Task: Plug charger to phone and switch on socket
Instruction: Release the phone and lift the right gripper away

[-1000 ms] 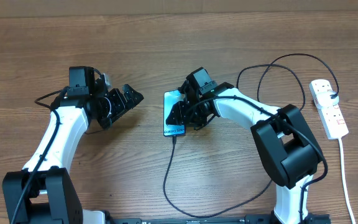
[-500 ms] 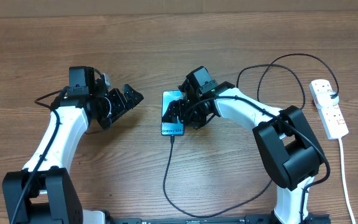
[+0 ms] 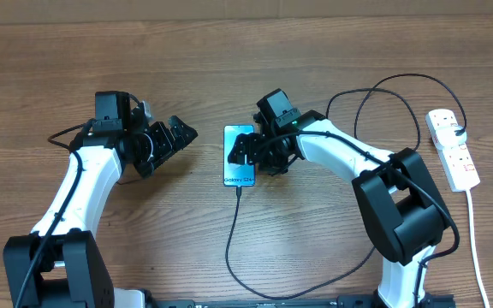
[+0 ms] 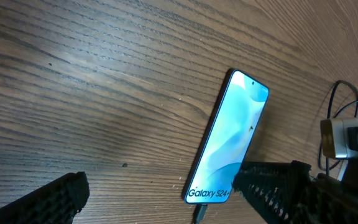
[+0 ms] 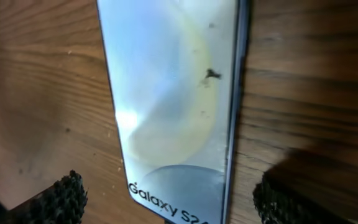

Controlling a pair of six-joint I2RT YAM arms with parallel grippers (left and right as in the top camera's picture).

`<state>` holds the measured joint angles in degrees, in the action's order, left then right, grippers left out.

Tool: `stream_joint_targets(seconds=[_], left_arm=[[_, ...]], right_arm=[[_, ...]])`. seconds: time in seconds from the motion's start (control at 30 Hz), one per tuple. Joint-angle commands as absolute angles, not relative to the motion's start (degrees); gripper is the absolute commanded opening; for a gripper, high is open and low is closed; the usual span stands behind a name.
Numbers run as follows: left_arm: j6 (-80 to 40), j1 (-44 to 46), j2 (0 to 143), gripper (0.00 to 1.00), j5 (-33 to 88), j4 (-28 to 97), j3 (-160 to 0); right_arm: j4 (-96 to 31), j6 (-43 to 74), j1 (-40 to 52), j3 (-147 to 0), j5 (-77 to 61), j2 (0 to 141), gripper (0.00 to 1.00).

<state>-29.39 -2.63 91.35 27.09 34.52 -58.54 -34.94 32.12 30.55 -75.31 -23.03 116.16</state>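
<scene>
Slim rectangular smartphone with light blue-teal screen and dark edge (image 3: 240, 156) lies flat, screen up, on the brown wood-grain counter (image 3: 144, 51); "Galaxy S24+" text at the end nearer the robot's base. Long thin black charger cable (image 3: 228, 240): its small connector tip meets that same end of the phone. From there the cable runs toward the base, then sweeps away to the phone's right. Right gripper (image 3: 253, 156) hangs low over the phone's right edge. Its jaws are spread wider than the phone, one black fingertip off each long side, and the wrist view shows bare wood between tips and phone; nothing is held. Left gripper (image 3: 176, 140) sits to the phone's left, apart from it, jaws wide and empty, pointed at the phone. White elongated power strip with small red switches (image 3: 453, 150) lies well to the phone's right, a black plug in its far end, the white cord trailing toward the base. Switch positions too small to read.
</scene>
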Motion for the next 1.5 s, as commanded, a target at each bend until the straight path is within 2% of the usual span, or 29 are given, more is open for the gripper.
stream_joint_targets(seconds=[0.0,0.17,0.47,0.7,0.83,0.87,0.9,0.93,1.3,1.47], left_arm=[[-28.3,-2.4,90.8,1.00,26.4,34.5,-58.9],[-28.3,-2.4,90.8,1.00,26.4,34.5,-58.9],[-28.3,-2.4,90.8,1.00,26.4,34.5,-58.9],[-28.3,-2.4,90.8,1.00,26.4,34.5,-58.9],[-28.3,-2.4,90.8,0.99,26.4,34.5,-58.9],[-28.3,-2.4,90.8,0.99,26.3,34.5,-58.9],[-28.3,-2.4,90.8,1.00,26.4,34.5,-58.9],[-28.3,-2.4,90.8,1.00,26.4,34.5,-58.9],[-28.3,-2.4,90.8,1.00,26.4,34.5,-58.9],[-28.3,-2.4,90.8,1.00,26.4,34.5,-58.9]], right_arm=[[-36.8,33.7,30.3,-72.3,-11.9,120.4,0.90],[-37.8,39.1,30.3,-72.3,-8.8,120.4,0.92],[-40.1,39.5,29.3,-72.4,-5.4,118.1,1.00],[-43.7,39.4,28.1,-72.4,2.3,113.6,1.00],[-42.1,39.4,27.5,-72.4,1.4,113.6,1.00],[-41.9,38.6,27.5,-72.4,1.0,113.7,0.86],[-42.0,38.1,27.5,-72.4,1.0,113.7,0.36],[-42.2,38.2,27.5,-72.4,1.0,113.7,0.04],[-51.4,37.7,23.8,-74.5,3.8,106.2,0.04],[-54.8,31.0,20.1,-76.3,3.8,102.7,0.04]])
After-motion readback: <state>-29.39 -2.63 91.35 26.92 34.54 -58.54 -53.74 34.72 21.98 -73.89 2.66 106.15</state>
